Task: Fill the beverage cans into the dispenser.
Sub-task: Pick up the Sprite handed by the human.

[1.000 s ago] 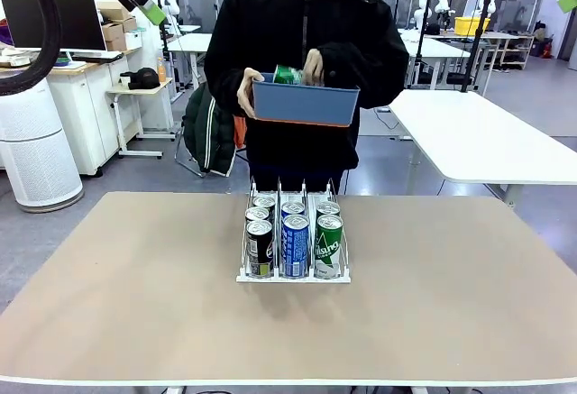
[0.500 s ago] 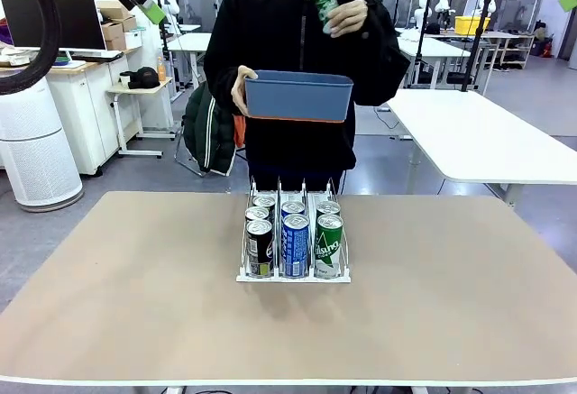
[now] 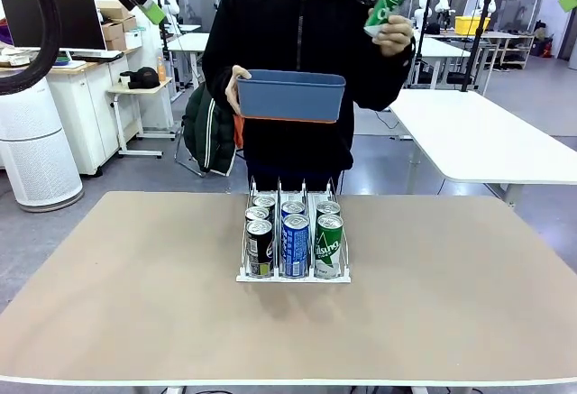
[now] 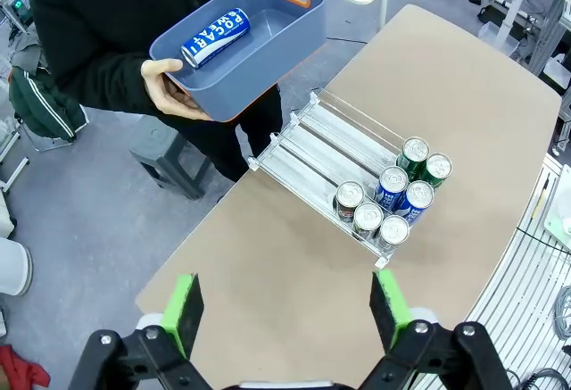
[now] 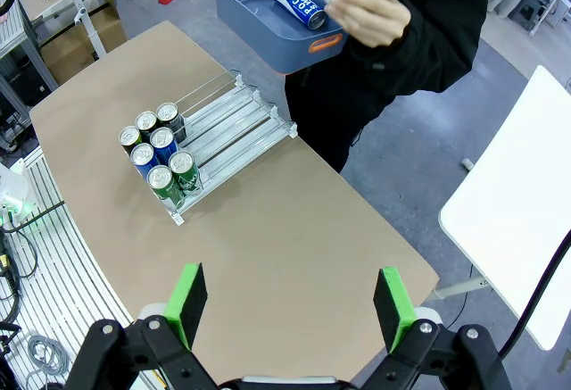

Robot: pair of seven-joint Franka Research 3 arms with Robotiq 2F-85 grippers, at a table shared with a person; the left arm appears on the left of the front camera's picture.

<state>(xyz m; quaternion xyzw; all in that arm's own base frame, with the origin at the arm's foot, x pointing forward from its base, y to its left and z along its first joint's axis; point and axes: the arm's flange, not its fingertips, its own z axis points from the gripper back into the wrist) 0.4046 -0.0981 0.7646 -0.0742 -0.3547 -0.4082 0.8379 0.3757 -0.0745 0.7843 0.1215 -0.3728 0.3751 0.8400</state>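
Note:
The dispenser (image 3: 243, 275) stands mid-table with several beverage cans at its front end: black (image 3: 260, 248), blue (image 3: 295, 245) and green (image 3: 328, 245) ones, two or three to a lane. Behind it a person holds a blue tub (image 3: 290, 96) in one hand. The other hand holds a green can (image 3: 389, 2) raised high. A blue can (image 4: 214, 37) lies in the tub. My left gripper (image 4: 287, 310) hangs open high above the table, well away from the dispenser (image 4: 321, 140). My right gripper (image 5: 290, 305) is also open and high, with nothing in it, away from the dispenser (image 5: 232, 113).
The back halves of the dispenser's lanes are bare. Broad tan tabletop (image 3: 135, 304) lies free on both sides. A white table (image 3: 487, 132) stands behind at the right. Desks and a white cylinder (image 3: 32, 146) stand at the left.
The person has lifted a green can out of the tub and raised it up and to the picture's right. Both grippers have stayed still and open.

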